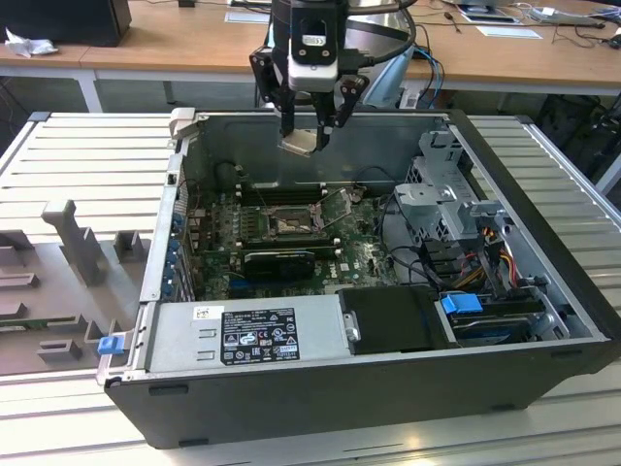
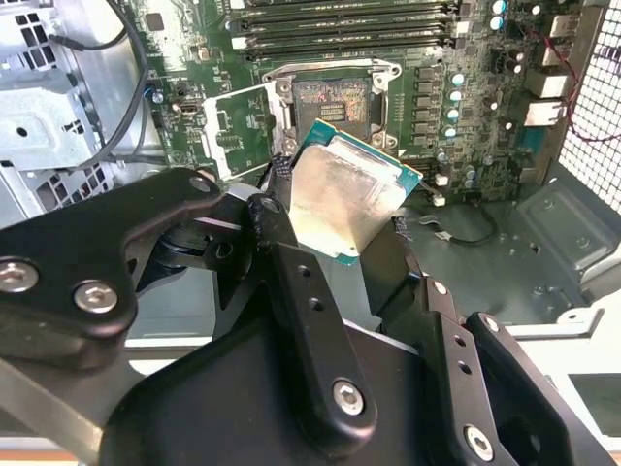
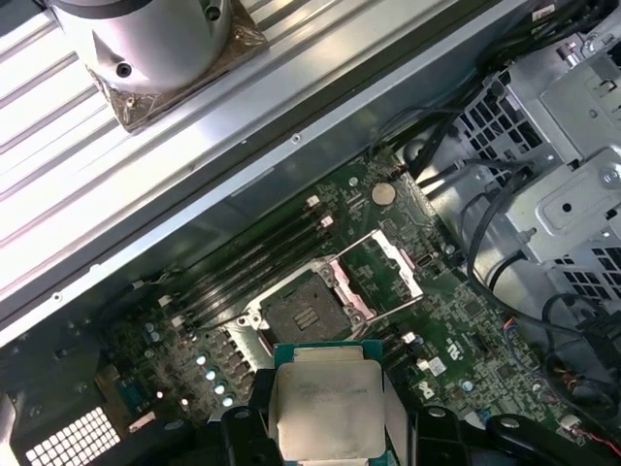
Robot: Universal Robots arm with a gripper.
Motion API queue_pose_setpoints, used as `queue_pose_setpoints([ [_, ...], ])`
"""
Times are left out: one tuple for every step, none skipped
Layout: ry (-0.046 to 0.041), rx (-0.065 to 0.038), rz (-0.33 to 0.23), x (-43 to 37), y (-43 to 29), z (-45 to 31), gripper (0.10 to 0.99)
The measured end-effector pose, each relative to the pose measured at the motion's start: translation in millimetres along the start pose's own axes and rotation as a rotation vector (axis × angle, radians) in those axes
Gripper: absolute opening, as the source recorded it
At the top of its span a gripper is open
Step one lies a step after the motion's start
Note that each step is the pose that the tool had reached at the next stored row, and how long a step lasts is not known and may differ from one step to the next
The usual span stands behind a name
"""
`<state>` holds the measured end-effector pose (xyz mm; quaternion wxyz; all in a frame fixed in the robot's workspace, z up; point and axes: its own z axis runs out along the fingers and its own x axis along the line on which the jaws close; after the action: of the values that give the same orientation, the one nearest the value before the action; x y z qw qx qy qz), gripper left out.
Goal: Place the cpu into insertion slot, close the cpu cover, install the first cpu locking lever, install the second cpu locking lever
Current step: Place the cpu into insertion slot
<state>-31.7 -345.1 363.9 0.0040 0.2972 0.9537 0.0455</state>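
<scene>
We're pretty sure this is a robotics lab or tech workshop: open PC case (image 1: 369,398) lying on a ribbed aluminium counter (image 1: 87,155), and at 12 o'clock a long wooden counter (image 1: 175,49) littered with cables (image 1: 582,34) and papers (image 1: 509,31).

We record a gripper (image 1: 306,136) built of matt black linkage bars, mounted under a silver-grey wrist housing (image 1: 316,76) with a dark rectangular front panel. In the second wrist view we note black fingers (image 2: 301,320) with rounded ends, fastened by silver screws (image 2: 348,396) seated in round recesses. Black cables (image 1: 412,34) loop beside the wrist housing.
</scene>
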Motion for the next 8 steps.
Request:
queue_pose_setpoints([
  [-0.0005, 0.0, 0.005, 0.0, 0.0, 0.0, 0.529],
  [-0.0009, 0.0, 0.009, 0.0, 0.0, 0.1, 0.529],
  [-0.0014, 0.0, 0.015, 0.0, 0.0, 0.1, 0.529],
  [-0.002, 0.0, 0.022, 0.0, 0.0, 0.2, 0.529],
  [-0.0023, -0.001, 0.026, 0.0, 0.0, 0.3, 0.529],
  [-0.003, -0.001, 0.033, 0.0, 0.0, 0.3, 0.529],
  [-0.0036, -0.001, 0.041, 0.0, 0.0, 0.4, 0.529],
  [-0.0048, -0.001, 0.054, 0.0, -0.1, 0.6, 0.529],
])
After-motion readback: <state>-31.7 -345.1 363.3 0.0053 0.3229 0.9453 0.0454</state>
